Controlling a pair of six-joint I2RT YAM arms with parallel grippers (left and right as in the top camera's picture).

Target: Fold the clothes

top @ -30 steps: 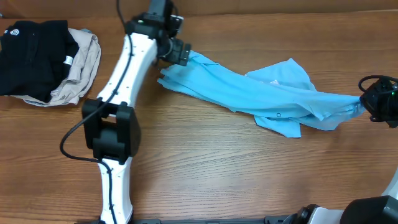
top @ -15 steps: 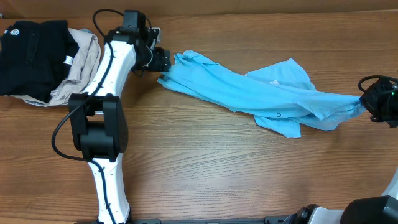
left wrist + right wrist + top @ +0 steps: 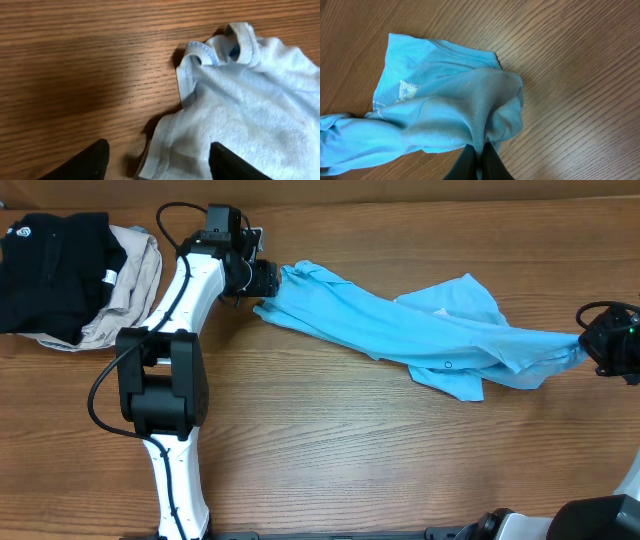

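Note:
The clothes (image 3: 400, 325), a light blue T-shirt, lie stretched in a long bunched band across the table. My left gripper (image 3: 262, 280) is at the shirt's left end. In the left wrist view it (image 3: 160, 161) is open, and the shirt's hemmed edge (image 3: 172, 145) lies between the two dark fingers without being pinched. My right gripper (image 3: 592, 348) holds the shirt's right end. Seen from the right wrist, it (image 3: 479, 156) is shut on a gathered fold of the blue fabric (image 3: 445, 115), and a patch of white print (image 3: 407, 91) shows on the cloth.
A black garment (image 3: 50, 270) with a small white logo lies on a beige garment (image 3: 135, 285) at the back left corner. The left arm's links and base (image 3: 165, 395) stand left of centre. Bare wood (image 3: 400, 460) fills the front.
My left arm has lowered its gripper toward the shirt's left tip. The shirt and the right gripper have stayed put.

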